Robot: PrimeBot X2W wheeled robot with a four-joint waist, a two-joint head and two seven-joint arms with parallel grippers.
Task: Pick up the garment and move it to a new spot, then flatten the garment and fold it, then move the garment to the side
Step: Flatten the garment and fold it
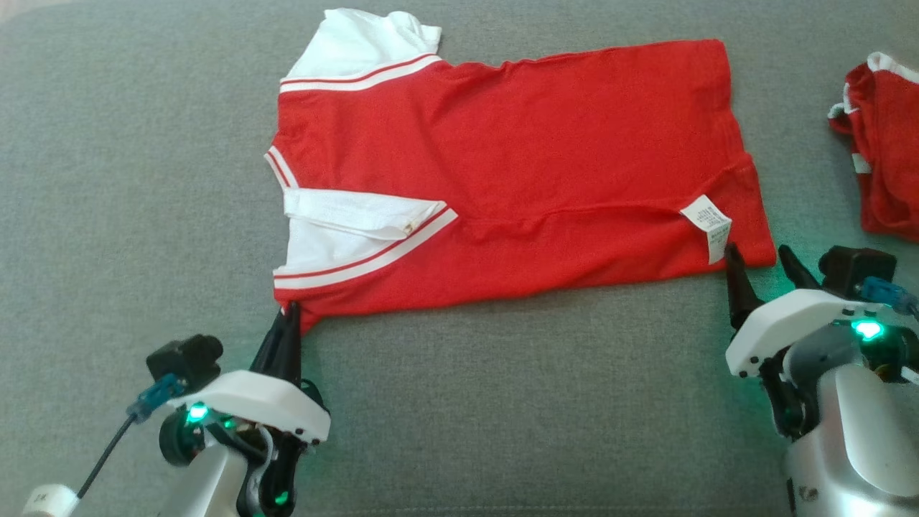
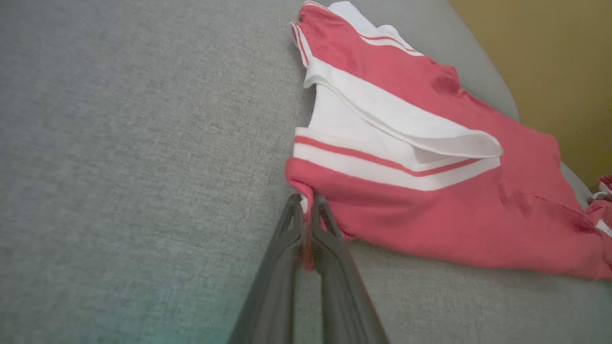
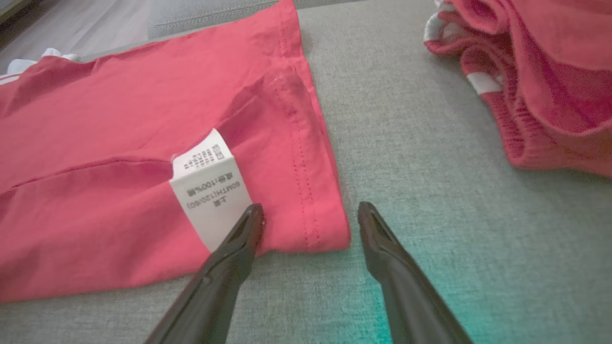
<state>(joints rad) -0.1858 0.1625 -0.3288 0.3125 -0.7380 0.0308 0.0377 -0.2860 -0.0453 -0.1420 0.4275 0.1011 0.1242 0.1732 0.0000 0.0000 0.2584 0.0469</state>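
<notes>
Shirt (image 1: 546, 143) lies flat mid grey surface (image 1: 143, 215), so moving and flattening look done. Your left pincer (image 1: 291, 312) is clamped on its near sleeve-side corner, right pincer (image 1: 757, 251) gapes wide around the hem corner by the label (image 1: 707, 226). Folding and shifting it aside are left, I reckon.

free: cushion (image 1: 108, 215) left of shirt (image 1: 538, 158) | blocked: red pile (image 1: 887, 143) far right

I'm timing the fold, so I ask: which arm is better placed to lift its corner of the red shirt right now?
Left. The left gripper is shut on a near corner of the red shirt. The right gripper is open, straddling the hem corner beside the white label, gripping nothing.
</notes>
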